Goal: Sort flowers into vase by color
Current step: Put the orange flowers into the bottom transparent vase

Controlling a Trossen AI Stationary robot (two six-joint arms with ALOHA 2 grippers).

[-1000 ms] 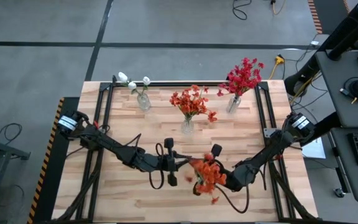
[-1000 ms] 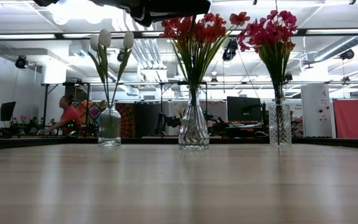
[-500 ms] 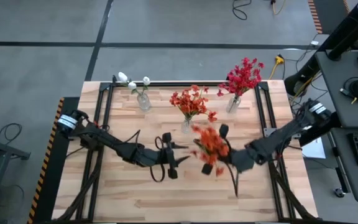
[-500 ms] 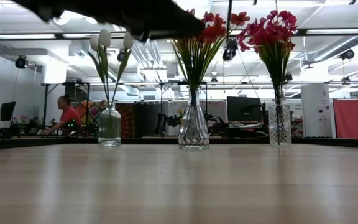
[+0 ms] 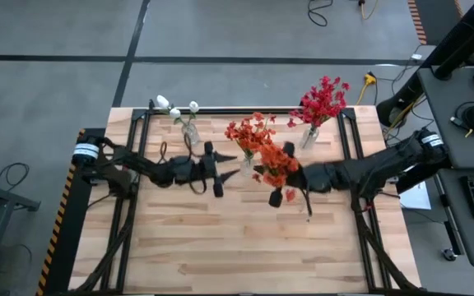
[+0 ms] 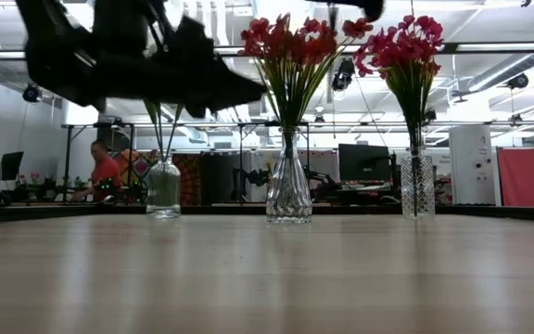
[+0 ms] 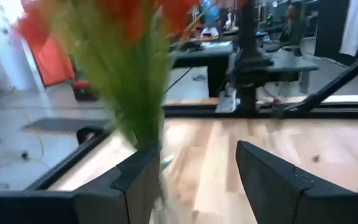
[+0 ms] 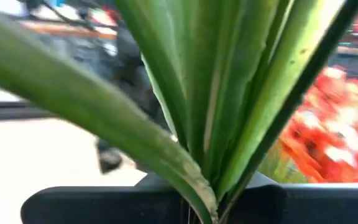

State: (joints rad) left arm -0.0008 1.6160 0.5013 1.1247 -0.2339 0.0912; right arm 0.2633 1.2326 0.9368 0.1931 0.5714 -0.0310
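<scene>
Delivery step: right hand (image 5: 296, 175) gripping orange flowers (image 5: 276, 167), beside orange vase (image 5: 248, 164); next, stems lowered in. Left hand (image 5: 220, 172) half open, empty.

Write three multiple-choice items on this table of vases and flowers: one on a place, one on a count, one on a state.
1. Where does the clear glass vase of small white blooms stand on the wooden table, seen from above?
A. Far edge, toward the left arm's side
B. Near edge, middle
C. Far edge, toward the right arm's side

2. How many glass vases stand on the table?
A. Two
B. Three
C. Five

3. What is the right gripper doing?
A. Resting empty on the table
B. Holding a spray of orange flowers
C. Holding a vase

Key: 1 A, since the white blooms stand left of the orange-filled middle vase and the crimson-red vase in the high view. 2 B, since both the high and low views show three vases in a row. 3 B, since green stems run through the fingers in the right wrist view, with orange blooms ahead of them.
</scene>
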